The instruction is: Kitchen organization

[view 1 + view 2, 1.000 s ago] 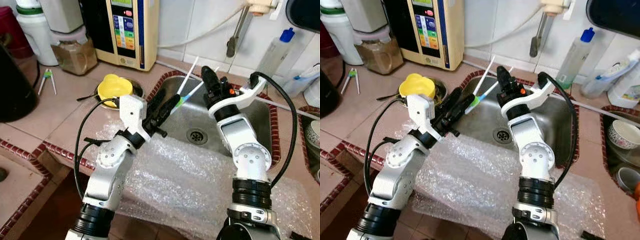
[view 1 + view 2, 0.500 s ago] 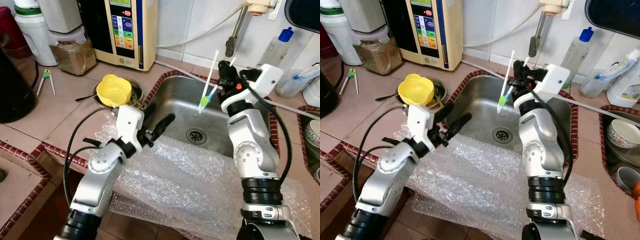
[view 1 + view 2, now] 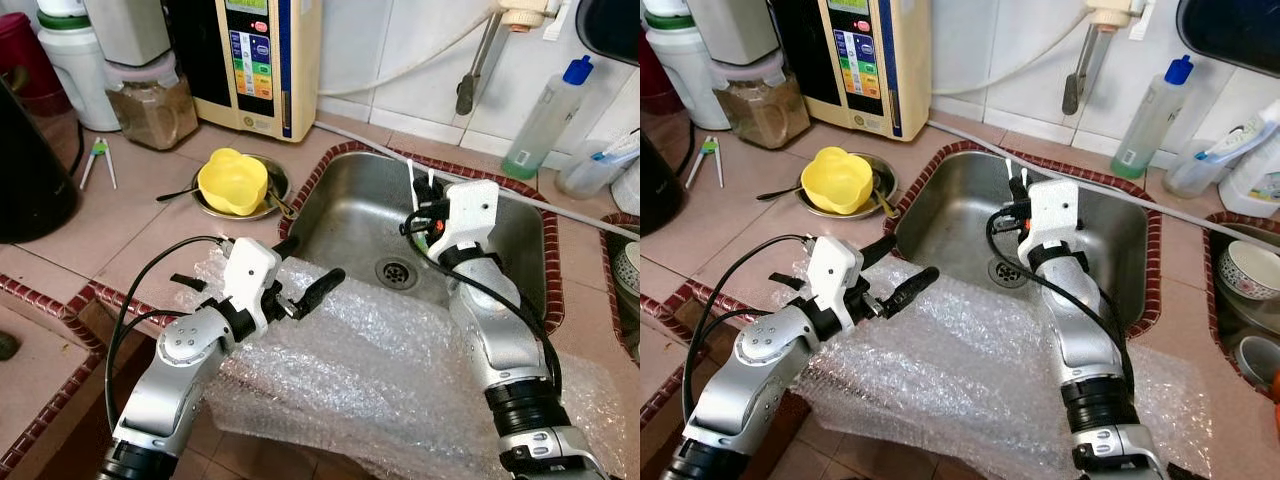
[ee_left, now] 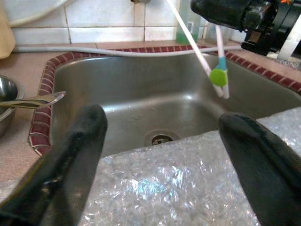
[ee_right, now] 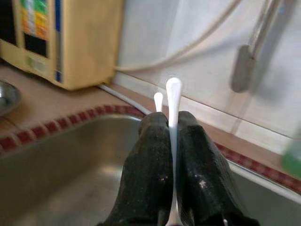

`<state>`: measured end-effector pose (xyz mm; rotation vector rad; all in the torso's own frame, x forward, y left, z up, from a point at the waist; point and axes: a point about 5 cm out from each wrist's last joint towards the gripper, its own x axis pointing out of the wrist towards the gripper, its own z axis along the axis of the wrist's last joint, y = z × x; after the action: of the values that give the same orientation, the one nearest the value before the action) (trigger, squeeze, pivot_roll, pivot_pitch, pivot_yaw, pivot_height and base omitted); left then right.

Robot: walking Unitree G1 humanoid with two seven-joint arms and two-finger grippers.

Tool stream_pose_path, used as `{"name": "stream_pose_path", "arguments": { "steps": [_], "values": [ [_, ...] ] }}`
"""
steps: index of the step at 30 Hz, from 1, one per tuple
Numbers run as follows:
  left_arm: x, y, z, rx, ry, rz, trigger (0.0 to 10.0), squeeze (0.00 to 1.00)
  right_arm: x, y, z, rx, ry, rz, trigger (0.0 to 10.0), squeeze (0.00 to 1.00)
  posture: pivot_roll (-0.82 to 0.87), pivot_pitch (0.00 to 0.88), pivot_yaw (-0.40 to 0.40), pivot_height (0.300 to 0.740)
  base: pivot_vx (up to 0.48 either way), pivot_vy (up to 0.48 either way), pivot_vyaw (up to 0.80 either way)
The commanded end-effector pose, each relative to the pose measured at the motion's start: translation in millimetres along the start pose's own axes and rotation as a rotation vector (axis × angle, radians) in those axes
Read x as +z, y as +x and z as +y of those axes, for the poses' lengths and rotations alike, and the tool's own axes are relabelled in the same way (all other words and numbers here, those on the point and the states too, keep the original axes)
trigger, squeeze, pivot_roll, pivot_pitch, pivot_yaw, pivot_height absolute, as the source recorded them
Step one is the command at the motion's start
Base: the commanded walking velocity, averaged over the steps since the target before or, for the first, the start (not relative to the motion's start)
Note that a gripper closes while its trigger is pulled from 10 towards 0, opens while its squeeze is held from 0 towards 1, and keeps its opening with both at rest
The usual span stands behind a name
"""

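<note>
A pair of white chopsticks [image 5: 172, 100] joined by a green clip [image 4: 217, 76] is pinched in my right gripper [image 5: 170, 118], which is shut on them. That gripper [image 3: 418, 213] hangs over the steel sink [image 3: 345, 205], with the white tips [image 3: 410, 176] sticking up and the clip end pointing down into the basin. My left gripper [image 3: 308, 265] is open with nothing in it, above the near sink edge and the bubble wrap [image 3: 380, 360]. In the left wrist view its two black fingers [image 4: 80, 141] frame the sink and the chopsticks [image 4: 200, 49].
A yellow cup [image 3: 232, 180] sits in a metal dish with a spoon left of the sink. Another pair of chopsticks [image 3: 97, 160] lies on the counter far left. A water machine [image 3: 265, 60], a jar [image 3: 150, 100], a bottle [image 3: 545, 125] and the tap [image 3: 470, 85] line the wall.
The chopsticks passed from my left gripper to my right, which swung them right and then lowered over the sink. My left gripper opened and drew back over the bubble wrap.
</note>
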<state>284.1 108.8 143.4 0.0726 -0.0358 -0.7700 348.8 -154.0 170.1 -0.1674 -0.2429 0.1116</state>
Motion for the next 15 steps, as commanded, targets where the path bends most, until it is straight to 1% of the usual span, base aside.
{"name": "stream_pose_path", "arguments": {
  "steps": [1,2,3,4,8,12,15],
  "values": [
    [3.5,-0.3,-1.7,-0.006,0.026,-0.004,10.0,1.0,-4.6,-0.9,-6.4,-0.029,-0.007,0.017,0.6,0.0,0.04,0.098,-0.001,0.74,0.0,0.0,0.0],
    [3.4,-0.1,-1.5,-0.004,0.027,-0.004,10.0,1.0,-6.0,-0.9,-7.2,-0.032,-0.009,0.024,5.1,0.22,0.04,0.098,-0.002,0.74,0.0,0.0,0.0],
    [3.3,-0.1,-1.5,-0.003,0.028,-0.004,10.0,1.0,-6.9,-0.9,-7.6,-0.034,-0.013,0.028,5.1,0.22,0.04,0.098,-0.002,0.74,0.0,0.0,0.0],
    [2.9,0.5,-2.2,-0.003,0.033,-0.004,10.0,1.0,-7.5,-0.9,-7.7,-0.037,-0.011,0.027,10.0,1.0,0.04,0.096,-0.002,0.74,0.0,0.0,0.0],
    [3.9,5.9,-9.6,0.003,0.029,-0.022,10.0,1.0,-9.1,-0.4,-3.6,-0.028,-0.005,0.028,10.0,1.0,0.04,0.095,-0.005,0.74,0.0,0.0,0.0],
    [3.0,5.9,-11.4,0.003,0.038,-0.022,10.0,1.0,-8.9,0.7,3.0,-0.013,0.027,0.018,10.0,1.0,0.05,0.094,-0.008,0.74,0.0,0.0,0.0],
    [2.5,4.7,-10.6,0.025,0.039,-0.02,10.0,1.0,-9.5,1.9,8.5,-0.001,0.044,0.018,10.0,1.0,0.06,0.097,-0.013,0.74,0.0,0.0,0.0]
  ]
}}
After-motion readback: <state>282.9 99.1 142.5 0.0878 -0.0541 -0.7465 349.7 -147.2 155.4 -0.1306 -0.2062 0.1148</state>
